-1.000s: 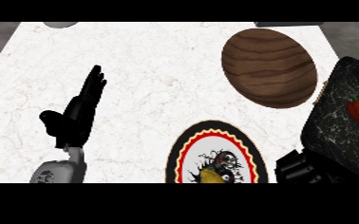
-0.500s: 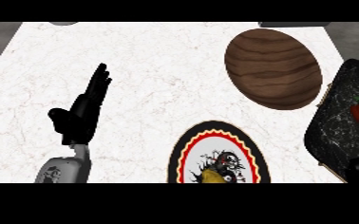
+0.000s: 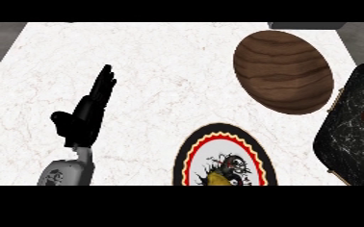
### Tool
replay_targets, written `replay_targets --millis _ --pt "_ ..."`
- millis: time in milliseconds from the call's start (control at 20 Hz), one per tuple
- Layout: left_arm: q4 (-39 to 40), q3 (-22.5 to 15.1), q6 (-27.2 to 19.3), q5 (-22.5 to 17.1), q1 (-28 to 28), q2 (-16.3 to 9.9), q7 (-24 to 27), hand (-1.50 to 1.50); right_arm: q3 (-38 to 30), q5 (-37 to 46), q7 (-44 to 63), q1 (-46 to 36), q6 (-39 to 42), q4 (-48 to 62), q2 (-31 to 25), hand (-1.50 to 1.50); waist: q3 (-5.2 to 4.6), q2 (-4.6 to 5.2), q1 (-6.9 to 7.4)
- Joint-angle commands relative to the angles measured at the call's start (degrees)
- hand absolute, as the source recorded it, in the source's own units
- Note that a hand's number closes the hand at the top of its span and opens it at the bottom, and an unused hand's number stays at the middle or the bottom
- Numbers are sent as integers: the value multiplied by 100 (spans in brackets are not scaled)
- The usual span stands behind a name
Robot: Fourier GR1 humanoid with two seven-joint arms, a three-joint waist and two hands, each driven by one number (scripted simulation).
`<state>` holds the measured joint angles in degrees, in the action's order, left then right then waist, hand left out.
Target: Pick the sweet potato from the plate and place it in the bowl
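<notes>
A plate [image 3: 192,156] with a black and red rim and a dark drawing in its middle lies at the lower edge of the head view, cut off by it. A yellowish lump, apparently the sweet potato [image 3: 223,179], shows on the plate right at that edge. The bowl [image 3: 283,70], brown with wood grain, stands at the upper right, apart from the plate. My left hand [image 3: 83,117] rests open at the left with its fingers pointing up, well away from both plate and bowl, holding nothing. My right hand does not show.
A black marbled object [image 3: 347,130] fills the right edge, just below the bowl and to the right of the plate. The white marble counter [image 3: 163,62] stretches between my left hand and the bowl. A grey strip [image 3: 305,25] sits at the far right corner.
My right hand showed at the lower right a second ago and has left the view. The left hand has stayed nearly still.
</notes>
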<state>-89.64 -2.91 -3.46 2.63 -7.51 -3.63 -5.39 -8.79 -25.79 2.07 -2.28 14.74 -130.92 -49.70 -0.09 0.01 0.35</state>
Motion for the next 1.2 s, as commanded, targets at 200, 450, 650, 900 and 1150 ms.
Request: replay_targets --millis 200,450,650,900,1150 --pt "387 84 111 -12 -257 -8 272 0 751 875 733 -1827 -184 1372 -89 150 0 38 107" --pt "47 -147 -9 157 -178 101 -18 0 1383 2434 433 -2431 -384 2232 130 150 5 37 179" --pt "196 -47 8 51 -166 140 -1 0 1672 3427 -596 -2568 -524 3379 556 150 10 41 120" --pt "57 -173 55 127 195 147 225 0 1909 4052 -1144 -3251 -864 5117 1259 150 10 41 147" --pt "-64 -11 154 38 16 -16 -3 0 1835 4675 -1992 -4002 -1015 6864 1480 150 10 41 145"
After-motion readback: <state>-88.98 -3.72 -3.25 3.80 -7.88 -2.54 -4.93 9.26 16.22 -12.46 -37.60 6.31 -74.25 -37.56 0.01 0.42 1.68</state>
